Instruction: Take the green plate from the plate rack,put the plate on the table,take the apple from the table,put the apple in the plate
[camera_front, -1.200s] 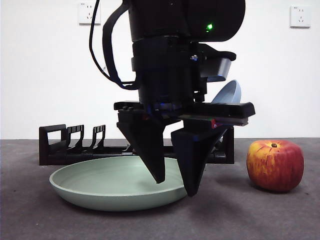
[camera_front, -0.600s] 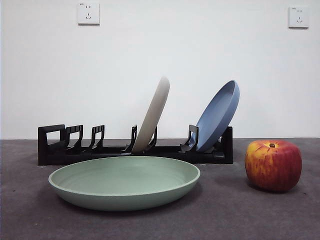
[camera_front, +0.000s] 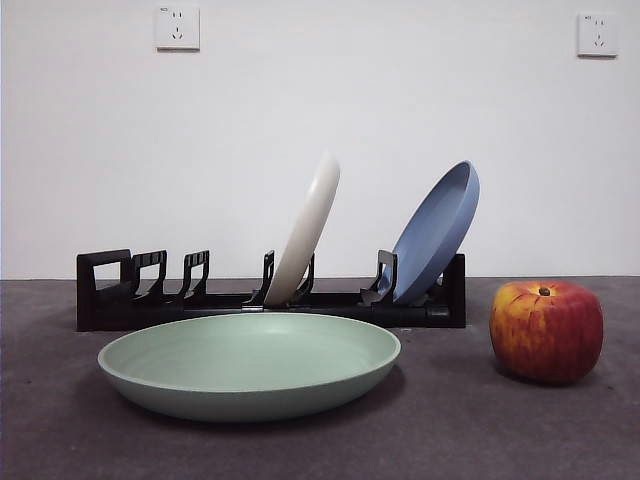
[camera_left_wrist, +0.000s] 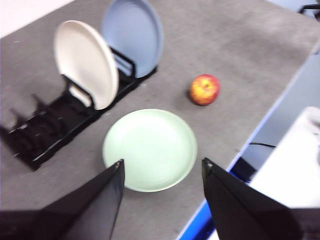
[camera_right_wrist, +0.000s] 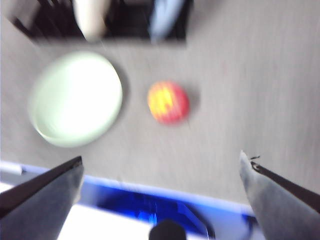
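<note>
Left fingers (camera_left_wrist: 162, 175) now high above green plate (camera_front: 250, 365), spread, empty.

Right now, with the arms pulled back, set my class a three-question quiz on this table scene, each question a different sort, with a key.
1. True or false: the green plate stands in the plate rack.
2. Which lies nearest the apple? A) cream-white plate B) blue plate C) the rack's loop handle
3. Fill in: both the left gripper and the right gripper have their fingers ____ and hold nothing.

Key: 1. False: it lies flat on the table, in front of the rack. 2. B. 3. open.
</note>
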